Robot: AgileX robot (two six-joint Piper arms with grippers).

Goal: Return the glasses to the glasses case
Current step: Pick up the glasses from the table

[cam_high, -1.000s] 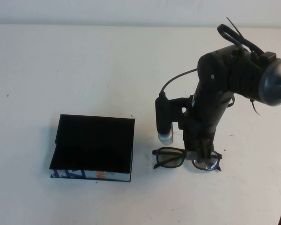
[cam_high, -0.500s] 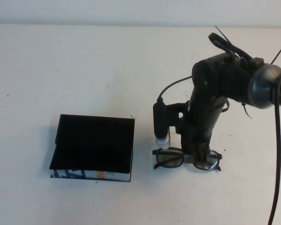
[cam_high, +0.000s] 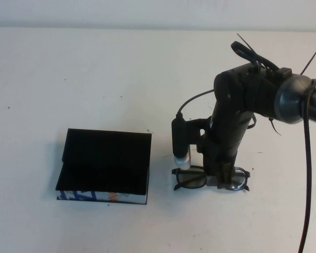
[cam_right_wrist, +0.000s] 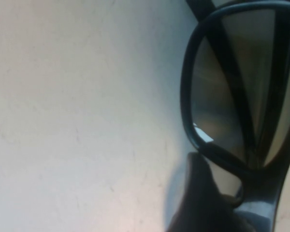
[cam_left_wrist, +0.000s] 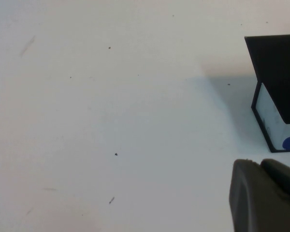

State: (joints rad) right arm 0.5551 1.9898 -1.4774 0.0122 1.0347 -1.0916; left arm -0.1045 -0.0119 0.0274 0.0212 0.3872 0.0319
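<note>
Lowered right gripper [cam_high: 219,178] straddles glasses [cam_high: 192,179] beside glasses case [cam_high: 104,166].

Black-framed glasses [cam_high: 209,178] lie on the table at about four o'clock. The black glasses case [cam_high: 104,166] sits open at eight o'clock, patterned side nearest.

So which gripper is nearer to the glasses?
The right gripper: it is down at the glasses. The left gripper is out of the high view, near the glasses case.
</note>
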